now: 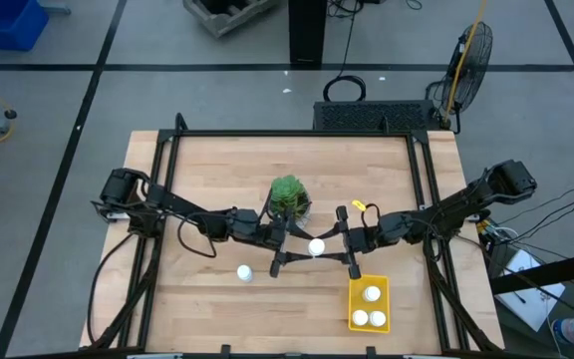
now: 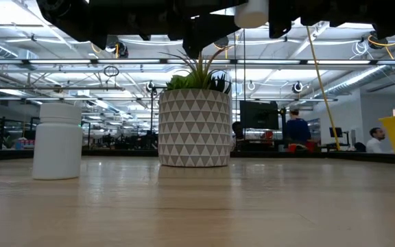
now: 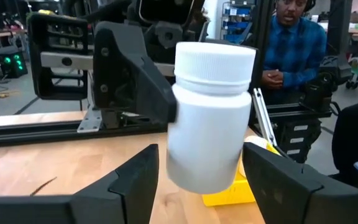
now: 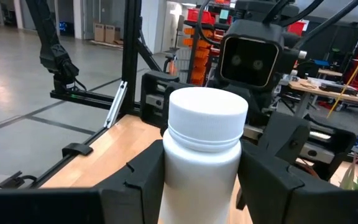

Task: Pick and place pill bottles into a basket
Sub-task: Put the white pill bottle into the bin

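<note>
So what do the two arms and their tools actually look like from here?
Both arms are dark, nearly black, jointed links with black cables looping along them. The left tool and right tool each end in two broad fingers. Up close the fingers are matte black, broad and wedge-shaped. The wrist housing facing the right camera is boxy with two round lenses.

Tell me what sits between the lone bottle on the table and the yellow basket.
Bare wood only, in the high view, between the lone bottle and the basket.
</note>
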Controlling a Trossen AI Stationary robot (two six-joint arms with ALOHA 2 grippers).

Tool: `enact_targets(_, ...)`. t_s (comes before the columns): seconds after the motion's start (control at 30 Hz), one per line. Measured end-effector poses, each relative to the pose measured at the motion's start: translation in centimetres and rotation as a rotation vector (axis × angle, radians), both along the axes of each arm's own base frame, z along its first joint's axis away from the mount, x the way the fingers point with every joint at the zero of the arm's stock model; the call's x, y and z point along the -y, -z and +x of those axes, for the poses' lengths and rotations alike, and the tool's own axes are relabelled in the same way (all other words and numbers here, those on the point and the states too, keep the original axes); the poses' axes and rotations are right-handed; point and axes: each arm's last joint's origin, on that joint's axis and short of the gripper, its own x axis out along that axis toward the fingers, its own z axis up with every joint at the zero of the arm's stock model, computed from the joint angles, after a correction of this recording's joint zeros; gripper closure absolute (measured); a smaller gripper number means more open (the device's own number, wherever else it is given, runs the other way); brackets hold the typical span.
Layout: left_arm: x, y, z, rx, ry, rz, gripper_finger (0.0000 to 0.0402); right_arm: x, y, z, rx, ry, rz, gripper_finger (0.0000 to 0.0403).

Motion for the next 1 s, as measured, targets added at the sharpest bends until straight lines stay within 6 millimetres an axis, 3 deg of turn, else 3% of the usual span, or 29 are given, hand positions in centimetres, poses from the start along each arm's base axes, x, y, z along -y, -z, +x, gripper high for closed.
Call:
enact_targets(0.53, -0.1, -0.2, 0.0, 0.021, 0.002, 0.003, 0.016, 0.6, -0.1, 0.4, 0.025, 0.017, 0.018, 0.0241)
enact_targets(1.0, -0.1, -0.1, 0.0, 0.009, 0.001, -0.014, 0.0169, 0.2, -0.5, 1.9, -0.01, -0.001, -0.021, 0.0241)
